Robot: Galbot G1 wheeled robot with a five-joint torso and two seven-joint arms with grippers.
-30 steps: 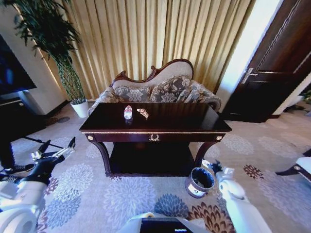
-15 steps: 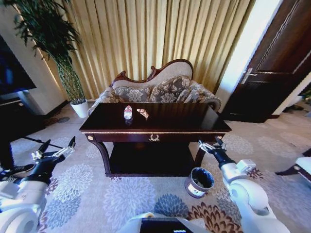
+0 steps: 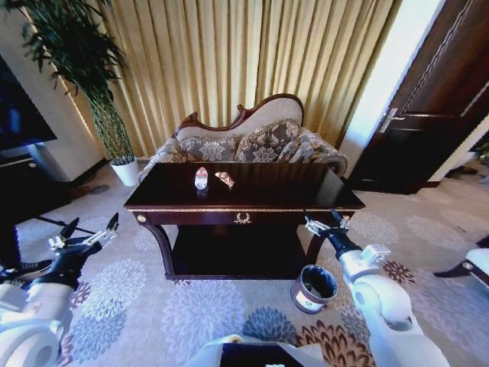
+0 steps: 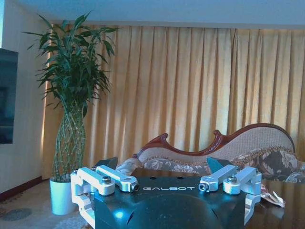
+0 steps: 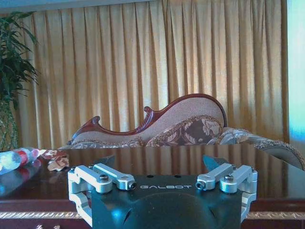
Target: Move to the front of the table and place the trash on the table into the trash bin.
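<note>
Since a second ago, the right end effector has risen from the floor beside the trash bin to the height of the surface's front rail, at the front right corner, while the left end effector has stayed at about the height of the tabletop and out to the left, well apart from the surface; the robot's own view has barely shifted. Both end effectors have their fingers spread wide and hold nothing. The dark glossy table stands straight ahead at 12 o'clock in the head view, with the floral sofa and gold curtains behind it. Two pieces of trash rest on the surface's far left half, just beside each other: a small clear bottle with a red label, and an orange-brown wrapper to its right. A white paper lump cannot be made out on the surface. From the right end effector the trash lies at about 10 o'clock, across the tabletop and well apart; from the left end effector it lies at about 2 o'clock, also well apart. In the right wrist view the bottle lies on its side, its long axis running roughly front to back, and the wrapper is crumpled and flat. The right arm seems better placed. The bin sits on the carpet near the right front leg, open and lined in black.
</note>
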